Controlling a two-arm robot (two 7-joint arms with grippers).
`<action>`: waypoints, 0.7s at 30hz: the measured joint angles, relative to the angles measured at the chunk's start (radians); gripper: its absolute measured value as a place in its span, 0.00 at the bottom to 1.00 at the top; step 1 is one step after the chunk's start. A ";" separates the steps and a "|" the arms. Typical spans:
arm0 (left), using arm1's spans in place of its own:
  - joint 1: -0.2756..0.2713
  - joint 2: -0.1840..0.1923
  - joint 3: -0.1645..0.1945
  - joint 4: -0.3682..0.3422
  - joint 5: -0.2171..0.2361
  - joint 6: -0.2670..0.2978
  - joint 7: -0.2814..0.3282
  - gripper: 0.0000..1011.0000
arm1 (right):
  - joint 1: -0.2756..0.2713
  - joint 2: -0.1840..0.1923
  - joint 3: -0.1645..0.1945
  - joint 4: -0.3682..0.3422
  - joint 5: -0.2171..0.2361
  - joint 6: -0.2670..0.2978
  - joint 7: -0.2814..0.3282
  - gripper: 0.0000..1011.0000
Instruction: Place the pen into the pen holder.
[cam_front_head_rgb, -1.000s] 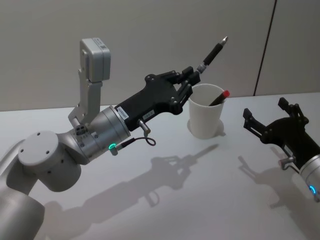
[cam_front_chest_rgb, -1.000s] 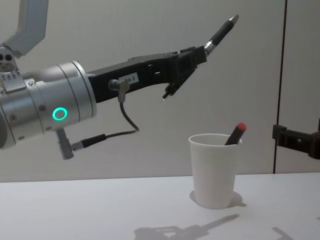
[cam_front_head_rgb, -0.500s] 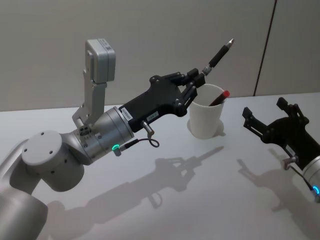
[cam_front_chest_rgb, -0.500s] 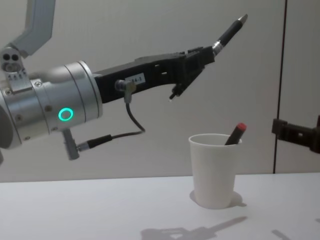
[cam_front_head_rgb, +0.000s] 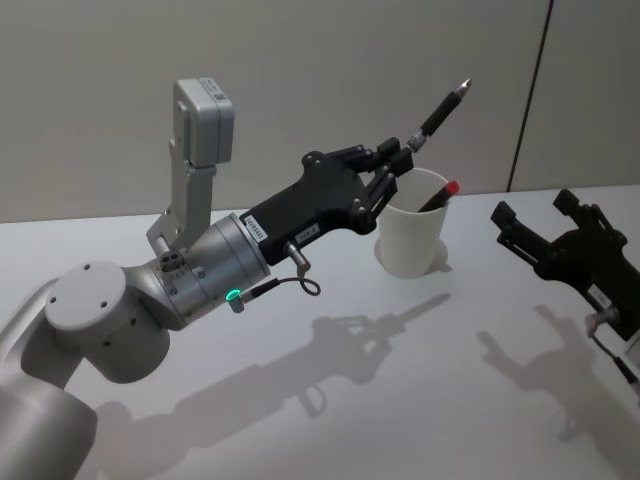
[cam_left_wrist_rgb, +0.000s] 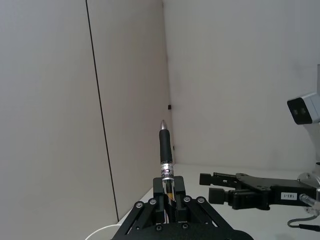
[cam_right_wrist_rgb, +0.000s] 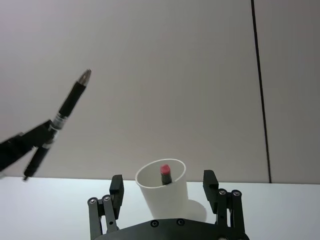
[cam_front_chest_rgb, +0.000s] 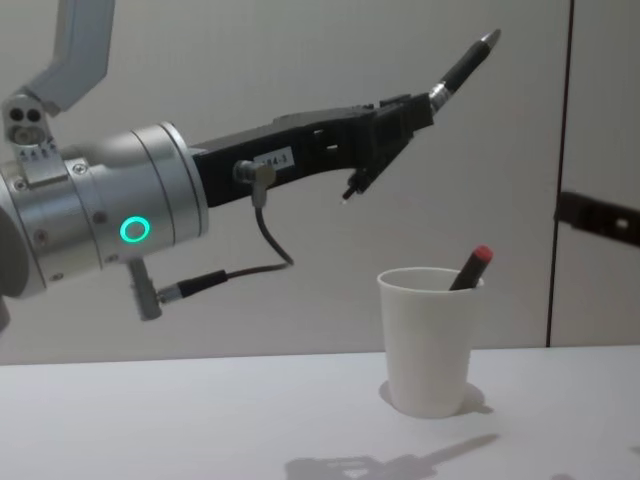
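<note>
pen clamped in left gripper above pen holder (right gripper spread, idle).

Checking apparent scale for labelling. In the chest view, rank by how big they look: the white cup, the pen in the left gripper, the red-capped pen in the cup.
1. White cup.
2. Held pen, its rear end hidden in the left gripper.
3. Red-capped pen; just its top clears the rim.

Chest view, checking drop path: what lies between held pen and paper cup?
Nothing: chest view shows bare air between the left gripper's black pen and the paper cup.
</note>
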 joint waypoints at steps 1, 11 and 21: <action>0.000 0.000 0.000 0.000 0.000 0.000 0.000 0.12 | -0.002 0.002 0.002 -0.002 0.013 0.001 0.005 0.99; 0.000 -0.001 0.001 0.000 0.000 0.000 -0.001 0.12 | -0.013 0.024 0.030 -0.035 0.196 0.026 0.078 0.99; 0.000 -0.001 0.001 0.000 0.000 0.000 -0.002 0.12 | -0.005 0.036 0.053 -0.059 0.396 0.078 0.134 0.99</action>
